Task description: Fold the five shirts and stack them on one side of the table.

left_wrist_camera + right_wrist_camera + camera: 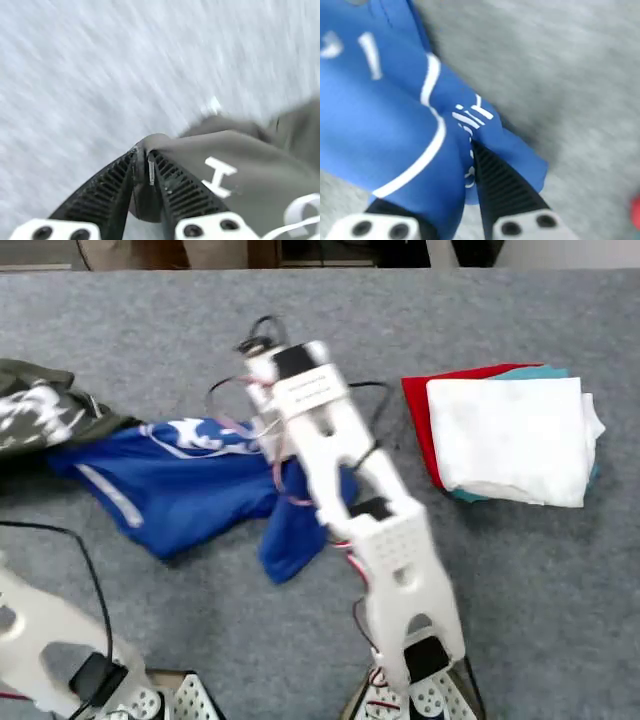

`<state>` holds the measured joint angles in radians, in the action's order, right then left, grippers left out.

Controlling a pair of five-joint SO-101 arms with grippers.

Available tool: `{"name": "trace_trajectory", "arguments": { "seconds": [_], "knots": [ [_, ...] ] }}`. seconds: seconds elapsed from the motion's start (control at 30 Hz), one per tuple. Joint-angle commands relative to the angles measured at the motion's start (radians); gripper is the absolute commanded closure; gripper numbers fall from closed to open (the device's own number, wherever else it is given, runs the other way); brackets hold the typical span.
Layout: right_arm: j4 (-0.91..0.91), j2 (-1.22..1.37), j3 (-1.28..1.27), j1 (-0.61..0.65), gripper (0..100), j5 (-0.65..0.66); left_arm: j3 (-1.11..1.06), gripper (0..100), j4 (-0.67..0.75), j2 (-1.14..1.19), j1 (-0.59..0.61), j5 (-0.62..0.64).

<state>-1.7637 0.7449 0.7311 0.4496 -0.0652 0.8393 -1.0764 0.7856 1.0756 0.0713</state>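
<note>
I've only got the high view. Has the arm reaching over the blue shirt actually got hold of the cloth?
Observer: Yes. The right wrist view shows the right gripper shut on a fold of the blue shirt, near its white lettering.
Operator: And the left arm, what does it have?
Observer: The left gripper is shut on the edge of the dark green shirt, with the cloth pinched between its jaws above the grey table.
</note>
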Motion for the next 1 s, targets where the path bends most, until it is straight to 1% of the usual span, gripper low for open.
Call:
{"name": "trace_trajectory", "arguments": {
  "seconds": [0.0, 0.1, 0.2, 0.3, 0.33, 0.37, 0.4, 0.47, 0.53, 0.6, 0.7, 0.9, 0.97],
  "knots": [
    [-0.023, -0.208, -0.139, -0.151, 99.5, 0.092, 0.186, 98, -0.057, 0.024, 0.064, 0.0],
    [-0.02, -0.295, -0.252, -0.2, 99.5, 0.184, 0.269, 98, -0.161, 0.05, 0.068, 0.0],
    [-0.017, -0.332, -0.329, -0.193, 99.3, 0.239, 0.371, 96, -0.333, 0.053, 0.029, 0.0],
    [-0.02, -0.349, -0.366, -0.17, 99.2, 0.273, 0.532, 85, -0.491, 0.053, -0.02, 0.023],
    [-0.02, -0.357, -0.369, -0.17, 98.8, 0.275, 0.594, 81, -0.537, 0.053, -0.031, 0.06],
    [-0.02, -0.366, -0.369, -0.174, 96.9, 0.272, 0.658, 78, -0.578, 0.053, -0.038, 0.101],
    [-0.021, -0.378, -0.369, -0.179, 92.9, 0.272, 0.726, 76, -0.612, 0.053, -0.043, 0.141],
    [-0.021, -0.423, -0.369, -0.2, 80.8, 0.265, 0.844, 75, -0.661, 0.053, -0.044, 0.178],
    [-0.021, -0.486, -0.374, -0.208, 69.1, 0.273, 0.829, 75, -0.677, 0.03, -0.052, 0.178],
    [-0.021, -0.55, -0.374, -0.206, 63.3, 0.273, 0.818, 75, -0.687, -0.027, -0.055, 0.178],
    [-0.021, -0.624, -0.375, -0.166, 64.7, 0.267, 0.741, 75, -0.687, -0.12, -0.063, 0.178],
    [-0.02, -0.665, -0.375, -0.019, 74.2, 0.264, 0.571, 75, -0.687, -0.277, -0.083, 0.175],
    [-0.017, -0.668, -0.372, 0.001, 75.7, 0.256, 0.514, 75, -0.687, -0.32, -0.084, 0.129]
  ]
}}
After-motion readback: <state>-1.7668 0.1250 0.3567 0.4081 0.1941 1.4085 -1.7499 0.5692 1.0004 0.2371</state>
